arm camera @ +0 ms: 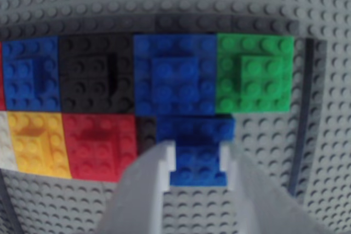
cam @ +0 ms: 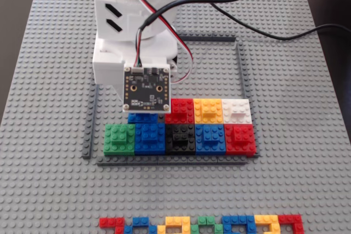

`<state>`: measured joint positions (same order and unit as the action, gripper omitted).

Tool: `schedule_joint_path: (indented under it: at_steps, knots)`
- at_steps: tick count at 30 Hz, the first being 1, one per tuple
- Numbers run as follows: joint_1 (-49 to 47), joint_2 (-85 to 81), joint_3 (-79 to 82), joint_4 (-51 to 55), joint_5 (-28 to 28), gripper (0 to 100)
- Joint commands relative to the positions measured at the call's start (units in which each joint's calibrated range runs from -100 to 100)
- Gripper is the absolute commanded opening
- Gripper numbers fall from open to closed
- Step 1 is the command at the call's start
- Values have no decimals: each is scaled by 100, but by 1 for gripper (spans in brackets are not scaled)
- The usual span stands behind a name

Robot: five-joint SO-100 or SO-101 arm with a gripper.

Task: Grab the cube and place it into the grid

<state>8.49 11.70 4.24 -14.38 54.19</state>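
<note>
The cube (arm camera: pixel 194 128) is blue with a smaller raised brick on top. In the wrist view it sits low against the baseplate, just behind a blue block (arm camera: pixel 175 75) of the front row and right of a red block (arm camera: pixel 98 146). My gripper (arm camera: pixel 197 150) is shut on the cube, its white fingers (arm camera: pixel 148 184) pressed to both sides of the raised brick. In the fixed view only a blue edge of the cube (cam: pixel 141 118) shows under the wrist camera board (cam: pixel 145 87). The grid (cam: pixel 241 72) is a square of dark grey strips around the blocks.
Inside the grid the front row holds green (cam: pixel 119 138), blue (cam: pixel 149 138), black (cam: pixel 180 137), blue (cam: pixel 210 137) and red (cam: pixel 239 137) blocks. Behind them sit red (cam: pixel 181 110), orange (cam: pixel 208 109) and white (cam: pixel 237 109) blocks. Small mixed-colour bricks (cam: pixel 203 224) line the front edge of the baseplate (cam: pixel 307 152).
</note>
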Motion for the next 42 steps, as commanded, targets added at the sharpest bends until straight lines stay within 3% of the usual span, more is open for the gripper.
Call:
schedule_joint_path:
  at_steps: [1,42]
  knots:
    - [46,-302,-2,-8,10,10]
    - [-242,-500,-564,325,-357,4]
